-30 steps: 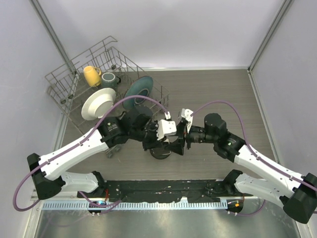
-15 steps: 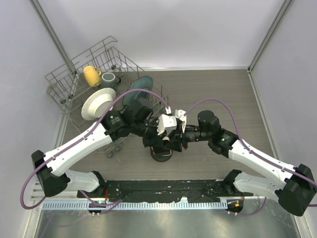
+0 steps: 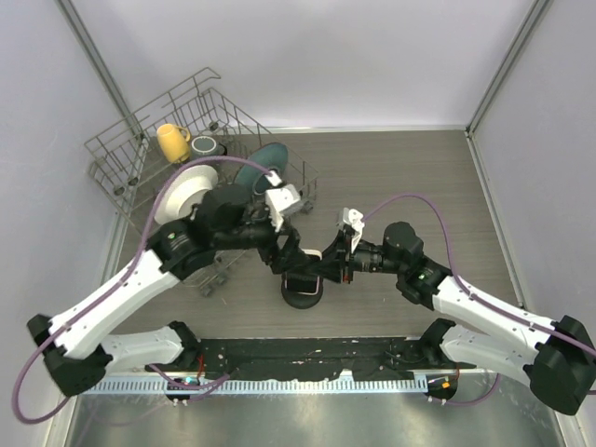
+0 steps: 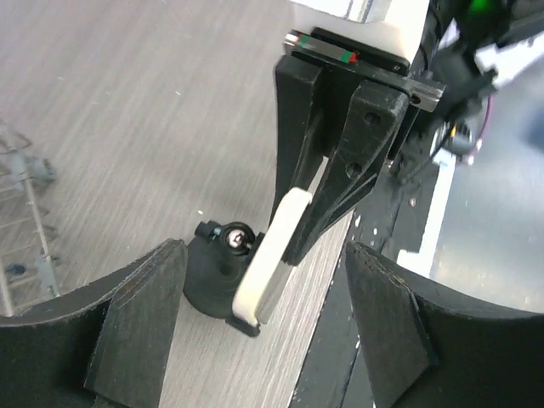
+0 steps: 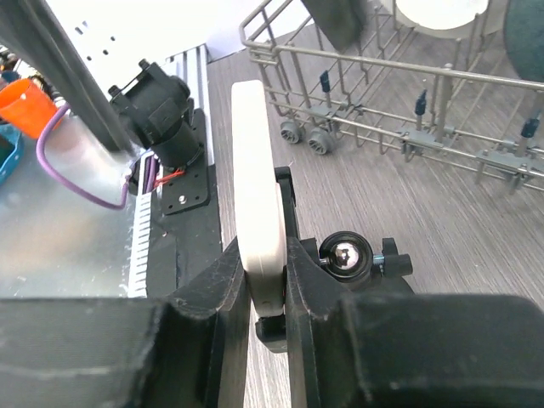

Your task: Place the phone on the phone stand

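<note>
The phone point(image 5: 257, 195) shows edge-on as a pale white slab, and my right gripper point(image 5: 265, 255) is shut on its lower part. Its bottom edge sits in a small black lip of the phone stand point(image 5: 350, 259), whose shiny ball joint shows just right of the fingers. In the left wrist view the phone point(image 4: 270, 255) leans over the stand's black base point(image 4: 208, 276), with the right fingers point(image 4: 340, 170) clamped on it. My left gripper point(image 4: 265, 285) stands open and apart from the phone. From above, the stand's base point(image 3: 303, 291) lies just on the near side of both grippers.
A grey wire dish rack point(image 3: 126, 149) stands at the back left with a white plate point(image 3: 184, 191), a teal plate point(image 3: 261, 163), a yellow mug point(image 3: 172, 142) and a dark mug point(image 3: 205, 149). The black mounting rail point(image 3: 307, 354) runs along the near edge.
My left gripper has opened, let go of the phone and drawn back up. The right gripper has closed on the phone over the stand.
</note>
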